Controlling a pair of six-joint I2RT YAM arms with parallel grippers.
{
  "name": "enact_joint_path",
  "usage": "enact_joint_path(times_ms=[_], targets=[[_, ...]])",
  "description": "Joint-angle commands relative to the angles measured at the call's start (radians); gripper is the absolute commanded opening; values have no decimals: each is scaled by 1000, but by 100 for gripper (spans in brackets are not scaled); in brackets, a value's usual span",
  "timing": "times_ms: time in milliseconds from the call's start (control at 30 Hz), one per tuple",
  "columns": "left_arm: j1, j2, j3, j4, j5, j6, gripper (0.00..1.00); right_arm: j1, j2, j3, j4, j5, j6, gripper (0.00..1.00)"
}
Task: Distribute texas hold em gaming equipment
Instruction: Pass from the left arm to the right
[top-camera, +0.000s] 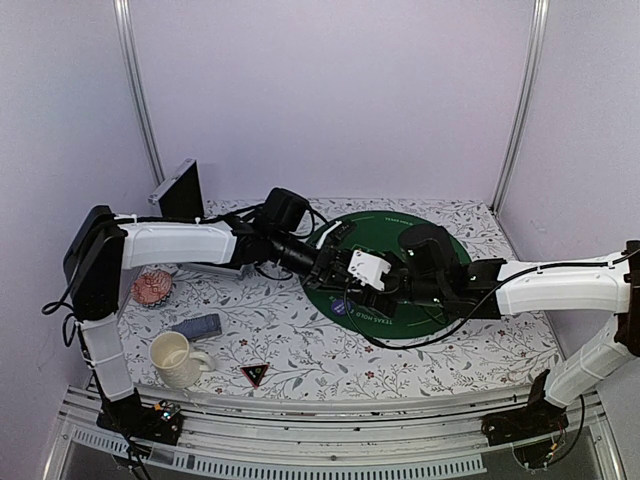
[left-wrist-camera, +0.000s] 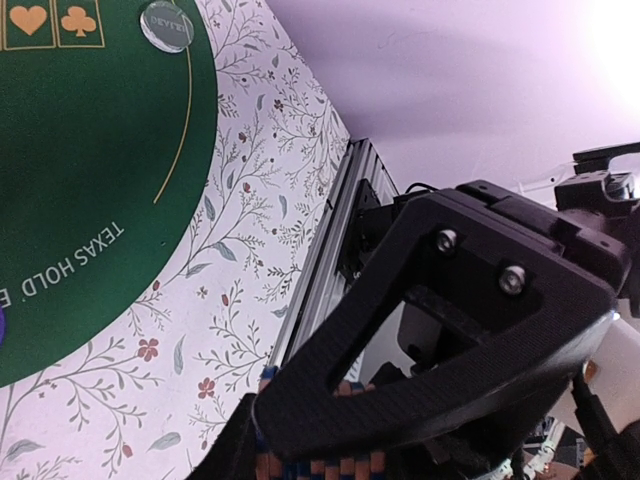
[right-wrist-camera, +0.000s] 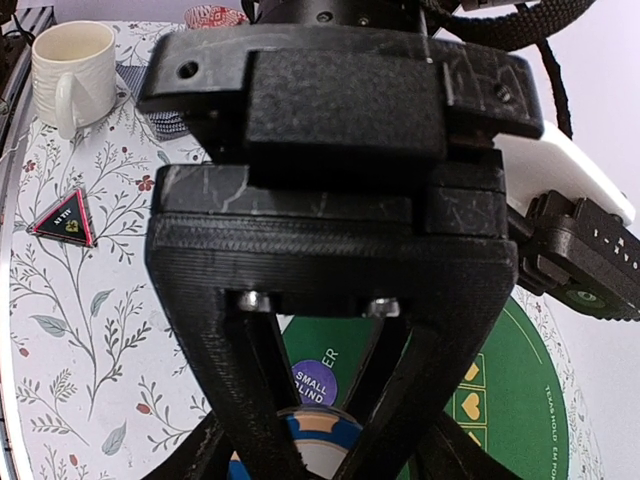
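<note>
While right gripper (right-wrist-camera: 320, 466) straddles a blue-white poker chip (right-wrist-camera: 312, 434), grip unclear, small-blind button (right-wrist-camera: 314, 385) beyond

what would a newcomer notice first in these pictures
The round green Texas Hold'em mat right of centre on the floral table, with the left arm and right arm meeting over it. Then the cream mug and black triangular marker side by side at the near left. The right wrist view shows a purple small blind button on the mat.
</note>
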Motion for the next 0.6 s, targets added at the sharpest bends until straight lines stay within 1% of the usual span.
enact_joint_path(times_ms=[0, 67, 167, 400, 433, 467, 500, 533, 567], targets=[[4, -11, -9, 22, 14, -4, 0, -3, -9, -14, 25, 37, 13, 55], [4, -13, -10, 23, 13, -3, 0, -3, -14, -17, 26, 38, 12, 47], [6, -15, -11, 23, 11, -4, 0, -3, -23, -22, 28, 33, 8, 44], [9, -14, -18, 23, 5, -5, 0, -3, -22, -19, 23, 11, -13, 25], [10, -14, -21, 24, 5, -5, 0, -3, -19, -19, 22, 10, -15, 25], [11, -15, -23, 24, 4, -5, 0, -4, -16, -19, 21, 9, -16, 27], [11, -15, -26, 26, 4, -6, 0, -3, -14, -18, 18, 12, -17, 34], [11, -16, -29, 29, 4, -7, 0, -3, -11, -18, 18, 25, -17, 43], [11, -18, -32, 29, 4, -7, 0, -3, -8, -18, 19, 31, -17, 49]])
